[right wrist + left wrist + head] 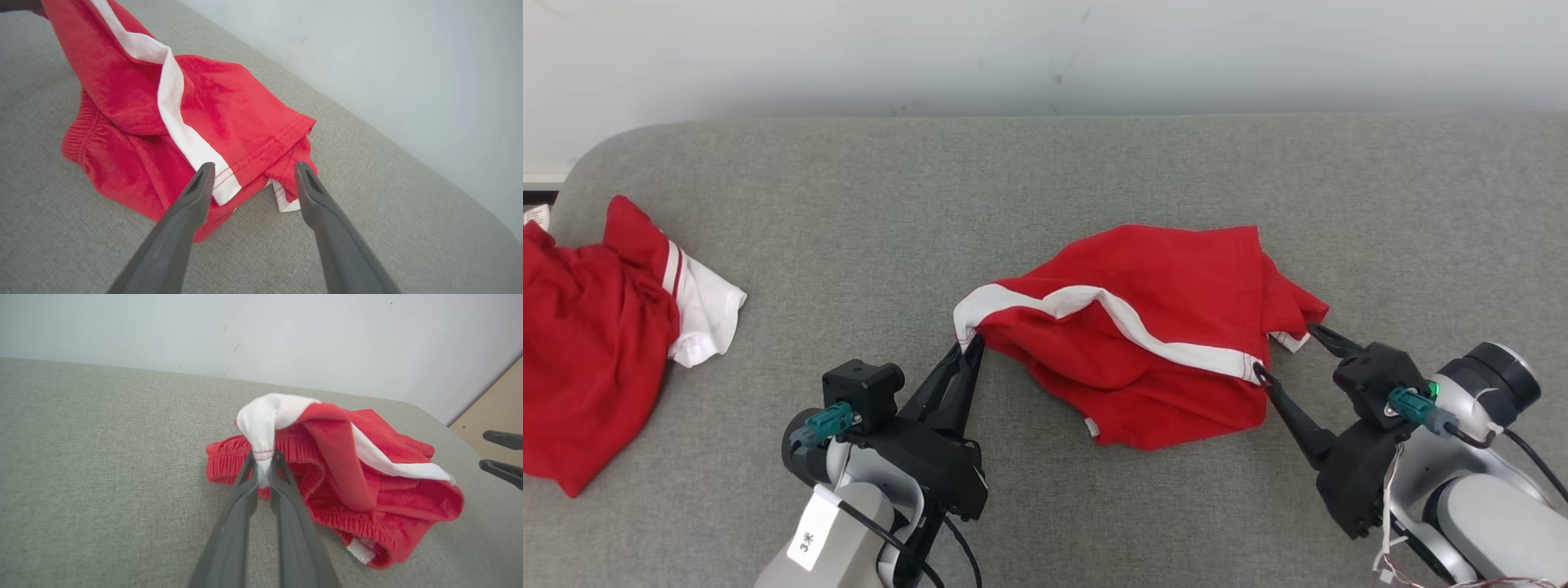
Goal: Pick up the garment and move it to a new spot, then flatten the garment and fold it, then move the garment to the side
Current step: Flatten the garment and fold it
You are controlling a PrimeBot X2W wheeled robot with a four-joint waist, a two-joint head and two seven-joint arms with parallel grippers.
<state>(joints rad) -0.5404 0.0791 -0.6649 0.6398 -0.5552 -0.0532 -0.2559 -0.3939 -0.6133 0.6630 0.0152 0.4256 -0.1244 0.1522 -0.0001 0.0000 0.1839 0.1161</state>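
**Operator:** Where is the garment, and how does it lie?

**Robot:** The red garment (1143,327) sits crumpled near the middle of the grey cushion (1045,180), between my two grippers. Its long axis runs from my left to my right across the head view. The white stripe (1094,302) follows that line, slanting nearer to me toward the right. A stitched leg hem (278,143) points at my right side. The gathered waistband (229,461) lies toward my left.

**Operator:** And your jaws?

**Robot:** My left gripper (263,465) is pinched tight on the left end of the white stripe, which it holds raised above the rest of the cloth. My right gripper (254,166) stands wide apart, one finger on each side of the hem corner, gripping nothing.

**Operator:** Anything else on the cushion?

**Robot:** Another red and white garment (588,343) lies bunched at my far left, well apart.
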